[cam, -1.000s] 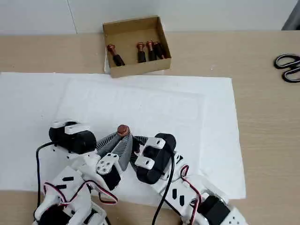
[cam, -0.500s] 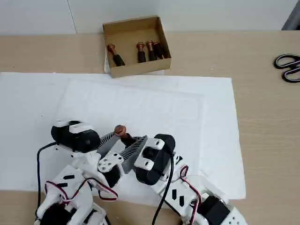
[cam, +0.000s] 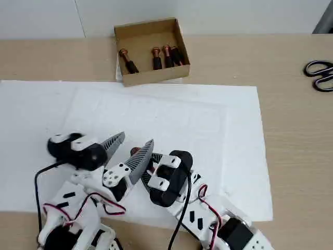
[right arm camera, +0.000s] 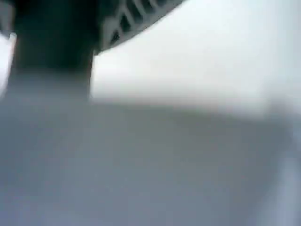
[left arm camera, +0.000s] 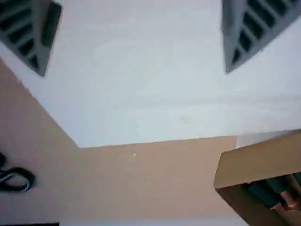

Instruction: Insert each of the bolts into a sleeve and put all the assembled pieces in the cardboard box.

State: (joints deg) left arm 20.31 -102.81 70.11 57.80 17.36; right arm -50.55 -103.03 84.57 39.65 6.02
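Left gripper (cam: 138, 137) fingers spread wide and empty, so we leave the assembled piece (cam: 135, 151) to the right gripper (cam: 147, 165), which looks clamped on it, well short of the cardboard box (cam: 156, 74)

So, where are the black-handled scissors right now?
In the high view, the black-handled scissors lie on the wooden table at its right edge, beyond the white paper sheet.

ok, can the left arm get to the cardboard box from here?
Probably yes: just flat white paper lies between the open left gripper and the cardboard box, though it looks a long stretch.
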